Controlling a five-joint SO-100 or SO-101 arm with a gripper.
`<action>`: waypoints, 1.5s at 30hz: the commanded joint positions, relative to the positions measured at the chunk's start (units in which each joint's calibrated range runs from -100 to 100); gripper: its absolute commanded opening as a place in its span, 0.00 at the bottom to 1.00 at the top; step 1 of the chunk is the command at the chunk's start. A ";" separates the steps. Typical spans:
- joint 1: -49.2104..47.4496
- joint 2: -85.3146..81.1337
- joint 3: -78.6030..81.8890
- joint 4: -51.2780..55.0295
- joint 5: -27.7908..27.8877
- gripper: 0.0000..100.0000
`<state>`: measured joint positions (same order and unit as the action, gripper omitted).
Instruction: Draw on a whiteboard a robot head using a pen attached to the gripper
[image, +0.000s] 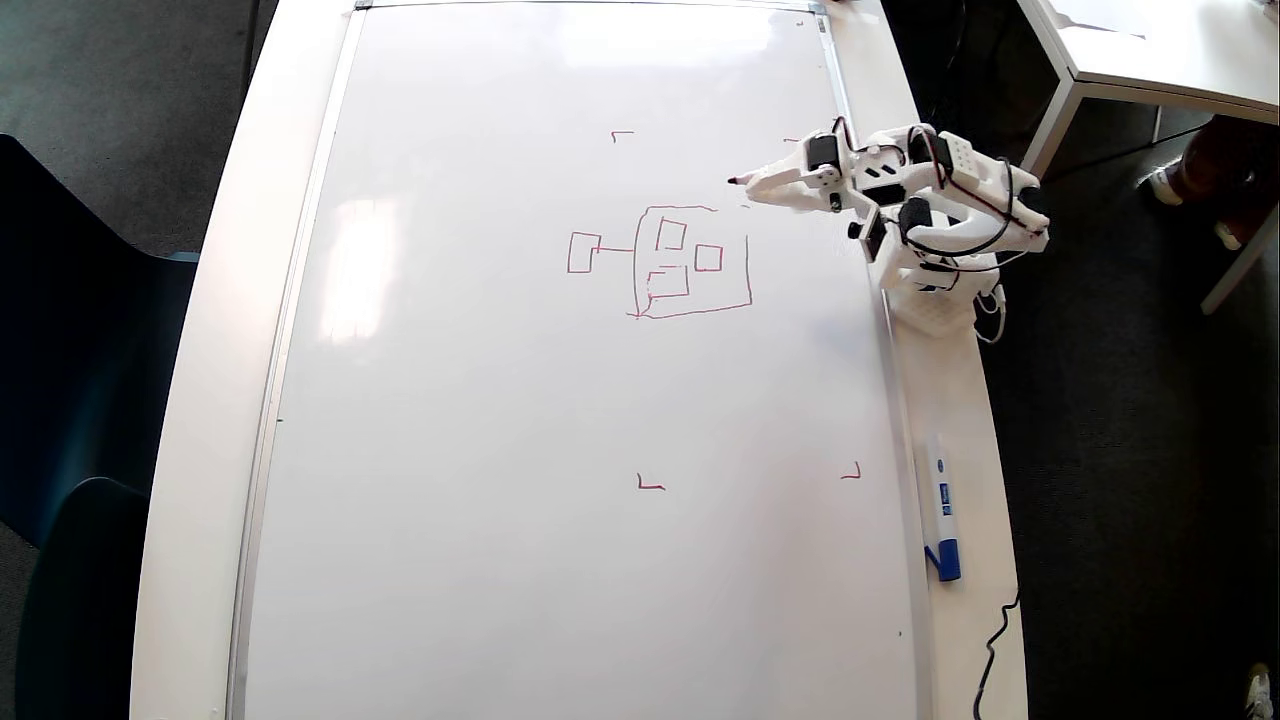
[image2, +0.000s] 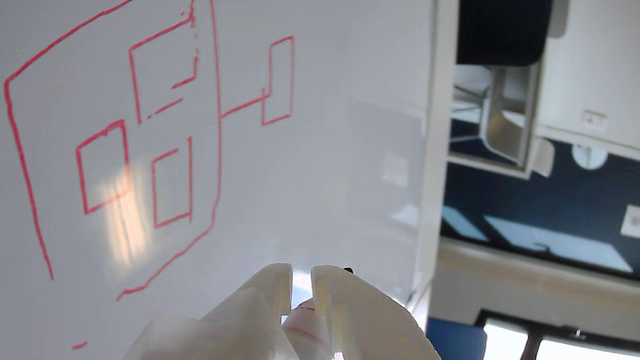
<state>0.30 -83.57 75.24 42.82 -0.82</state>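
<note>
In the wrist view I am seeing the gripper (image2: 301, 275) with its two white fingers (image2: 350, 300) standing nearly together, only a narrow slit between them, and the pen (image2: 305, 327) sitting clamped in that slit: a whitish barrel with a thin red ring showing low between the fingers. A small dark speck is peeking over the right finger's top edge; I cannot tell whether it is the pen's tip.

In the overhead view the gripper (image: 745, 183) is pointing left over the whiteboard (image: 480, 560), and a dark pen tip (image: 733, 181) is sticking out at its end. I cannot tell whether the tip is touching the surface.

The robot head (image: 692, 262) is lying just below and left of the tip in the overhead view: a rounded square with small squares inside, and a short line leading left to a small square. The tip is near its upper right corner but apart from the lines.

A blue-capped marker (image: 941, 510) is resting on the white table (image: 190, 420) beside the board's right frame, well apart from the arm.
</note>
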 joint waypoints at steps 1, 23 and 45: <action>-1.08 -14.09 8.96 -4.07 0.28 0.01; -3.21 -15.18 24.12 -64.02 0.28 0.01; -3.29 -15.26 24.12 -119.45 0.18 0.01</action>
<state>-2.79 -99.07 98.99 -68.83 -0.71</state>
